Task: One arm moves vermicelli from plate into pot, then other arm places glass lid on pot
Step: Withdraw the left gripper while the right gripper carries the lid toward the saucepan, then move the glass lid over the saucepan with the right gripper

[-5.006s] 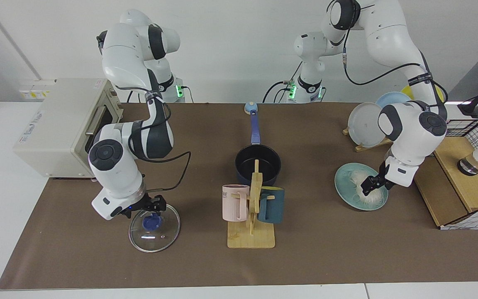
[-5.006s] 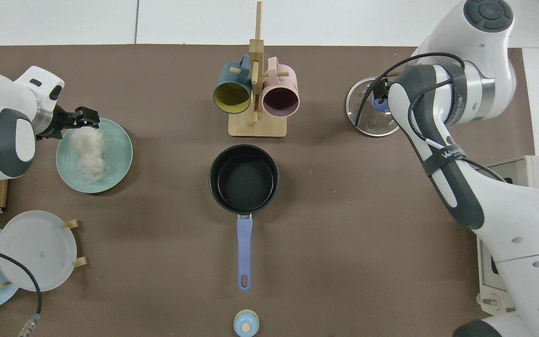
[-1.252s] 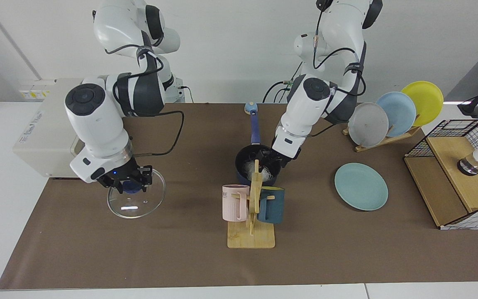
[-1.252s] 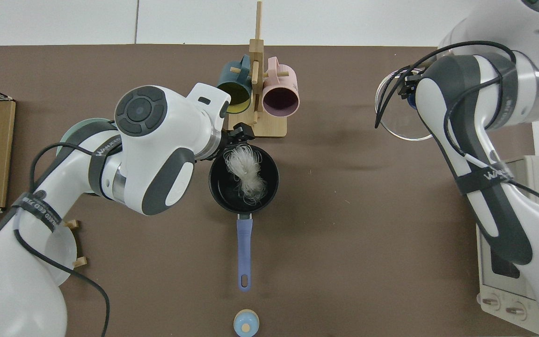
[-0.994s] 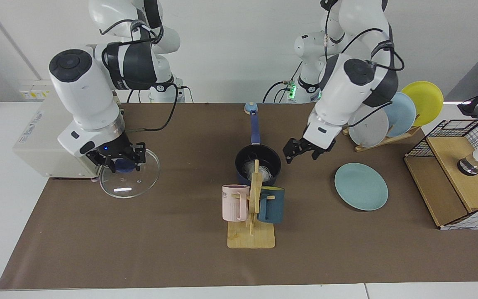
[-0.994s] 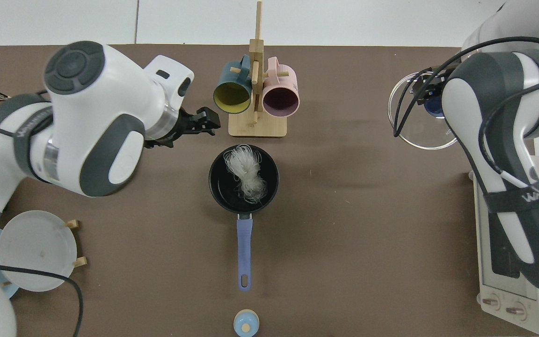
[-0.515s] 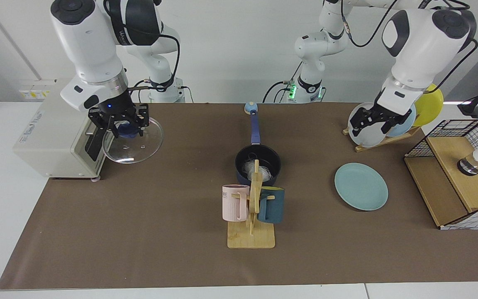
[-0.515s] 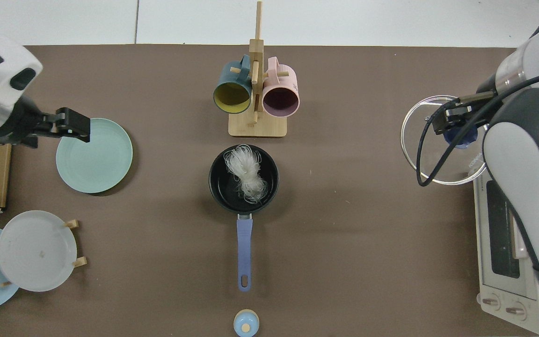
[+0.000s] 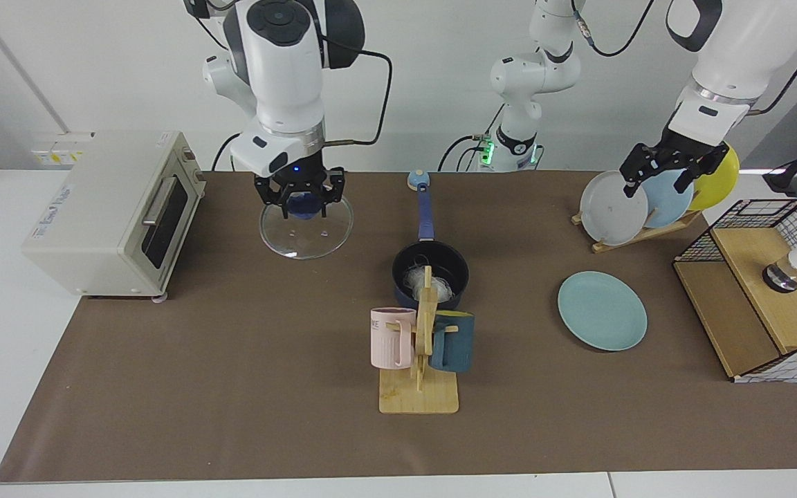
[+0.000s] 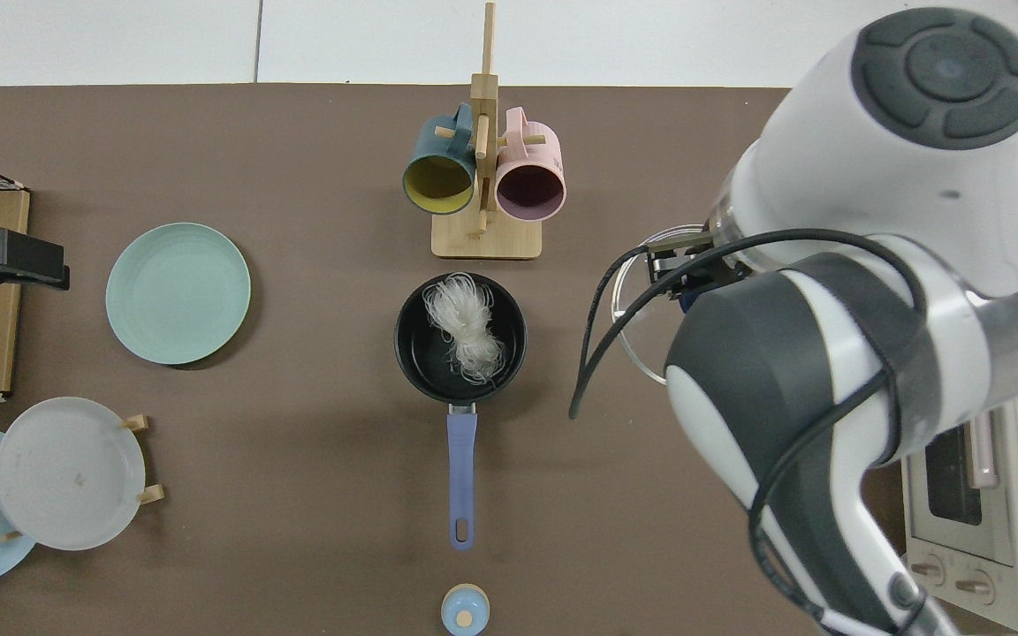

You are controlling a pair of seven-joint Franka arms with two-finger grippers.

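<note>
Gripping the blue knob of the glass lid point(image 9: 306, 226), the right gripper point(image 9: 299, 196) is carrying it in the air over the brown table mat point(image 9: 232, 387), between the toaster oven point(image 9: 104, 211) and the pot point(image 9: 430, 274); the lid is hanging roughly level under the pinching fingers and is still clear of the pot, off to the toaster side of it. From the top camera, the right arm's big white and grey body is covering most of the lid, so only an arc of its metal rim point(image 10: 628, 305) is showing beside the pot point(image 10: 460, 340). White vermicelli point(image 10: 465, 324) is lying in a loose bundle inside the pot's black interior, and the long blue handle point(image 10: 460, 473) is pointing toward the robots' side, its end near a small pale-blue knobbed object point(image 10: 465, 609) on the mat. Raised high with its fingers spread and holding nothing, the left gripper point(image 9: 663, 166) is hanging in front of the upright grey plate point(image 9: 613, 206), light-blue plate point(image 9: 668, 200) and yellow plate point(image 9: 717, 169) in the wooden rack. On the mat below, the teal-green plate point(image 9: 602, 310) is lying flat and bare, well apart from the pot. Just in front of the pot, a wooden mug stand point(image 9: 420, 360) is carrying a pink mug point(image 9: 391, 337) and a dark teal mug point(image 9: 454, 341).
</note>
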